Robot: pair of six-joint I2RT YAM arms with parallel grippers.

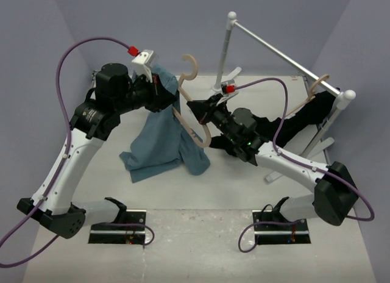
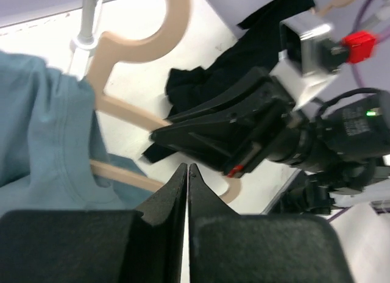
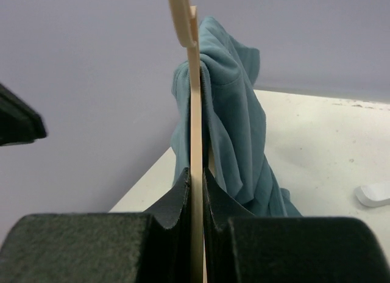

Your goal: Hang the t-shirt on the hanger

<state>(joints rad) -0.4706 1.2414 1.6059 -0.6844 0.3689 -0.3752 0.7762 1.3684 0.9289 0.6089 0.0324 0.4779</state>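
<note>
The blue t-shirt hangs draped over one arm of the pale wooden hanger, its lower part resting on the table. The hanger is held upright, hook up. My right gripper is shut on the hanger's other arm; in the right wrist view the thin hanger stands edge-on between the jaws, with the shirt behind it. My left gripper is at the shirt's top. In the left wrist view its jaws are closed with nothing between them, and the shirt and hanger lie beyond on the left.
A white clothes rack stands at the back right. A second pale hanger carrying a black garment hangs on it. The black garment also shows in the left wrist view. The rack's white foot rests on the table.
</note>
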